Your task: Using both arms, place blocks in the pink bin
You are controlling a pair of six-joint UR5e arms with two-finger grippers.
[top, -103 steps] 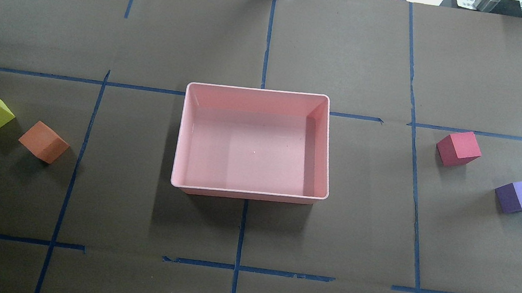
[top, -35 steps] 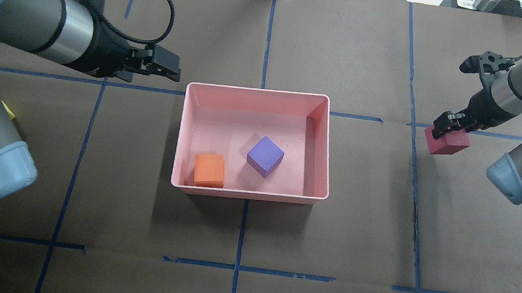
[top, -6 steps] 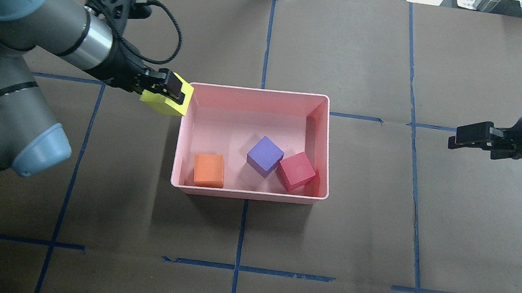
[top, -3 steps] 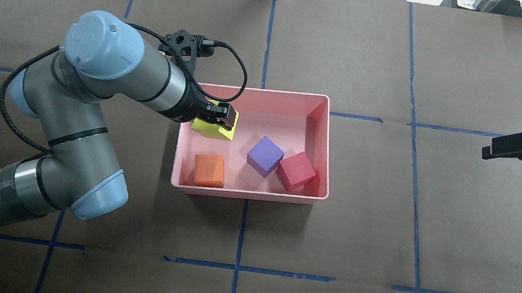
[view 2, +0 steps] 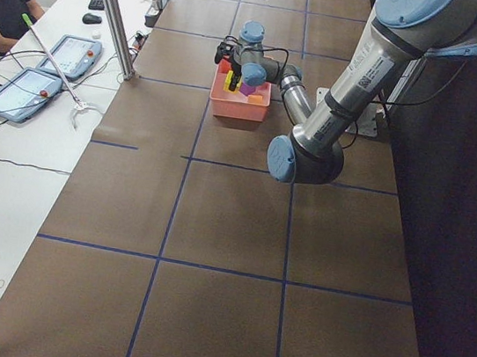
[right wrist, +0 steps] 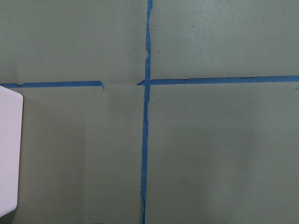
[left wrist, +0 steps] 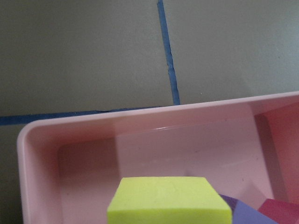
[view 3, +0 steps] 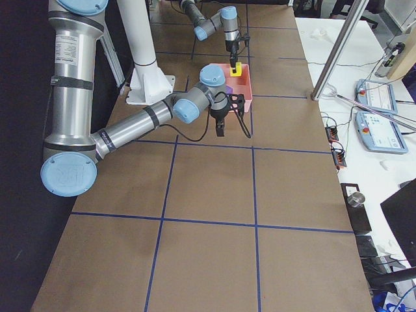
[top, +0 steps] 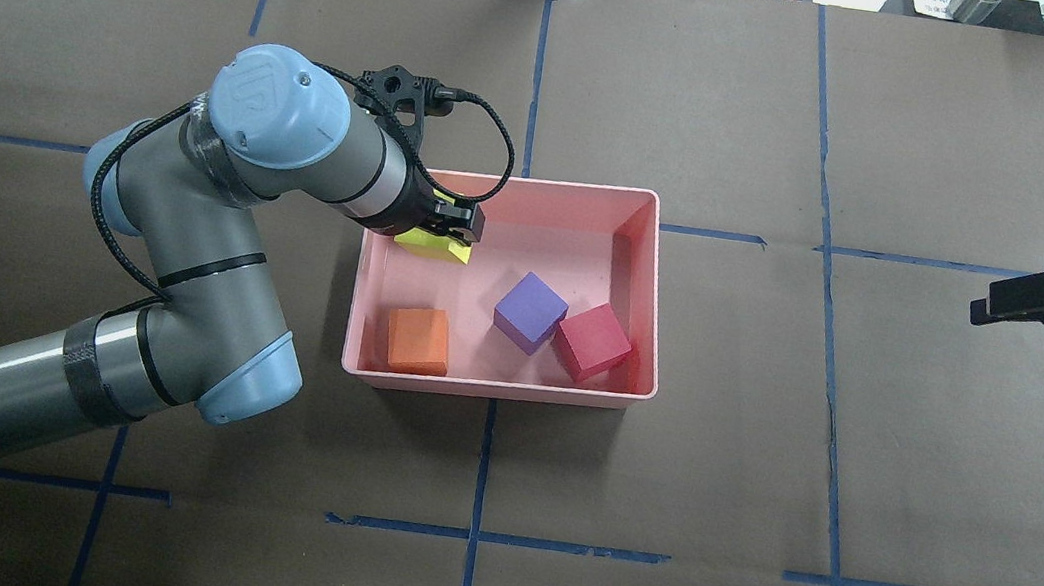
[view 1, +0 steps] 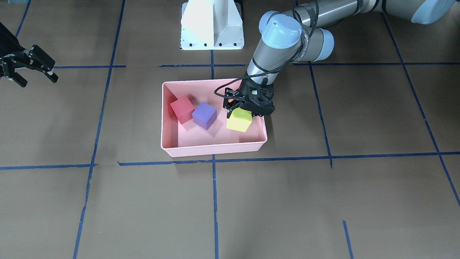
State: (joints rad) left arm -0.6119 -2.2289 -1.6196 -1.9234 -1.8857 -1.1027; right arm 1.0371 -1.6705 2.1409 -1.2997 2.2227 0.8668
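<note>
The pink bin (top: 517, 178) sits mid-table and holds the orange block (top: 418, 340), the purple block (top: 530, 311) and the red block (top: 592, 342). My left gripper (top: 450, 228) is opening to release the yellow-green block (top: 432, 245) over the bin's far left part. The front view shows this gripper (view 1: 246, 113) over the yellow-green block (view 1: 239, 121), beside the purple block (view 1: 204, 115) and the red block (view 1: 182, 109). The left wrist view shows the yellow-green block (left wrist: 170, 200) above the bin (left wrist: 140, 116). My right gripper (view 1: 37, 80) is open and empty, far from the bin.
Brown paper with blue tape lines (top: 484, 470) covers the table. The white pedestal base (view 1: 212, 25) stands on the robot's side of the bin. The right gripper (top: 981, 311) hovers over bare paper at the right. Operator tablets (view 2: 35, 79) lie on a side desk.
My left gripper has carried the yellow-green block from outside the bin's left rim to over the bin. The right gripper has drawn back to the right.
</note>
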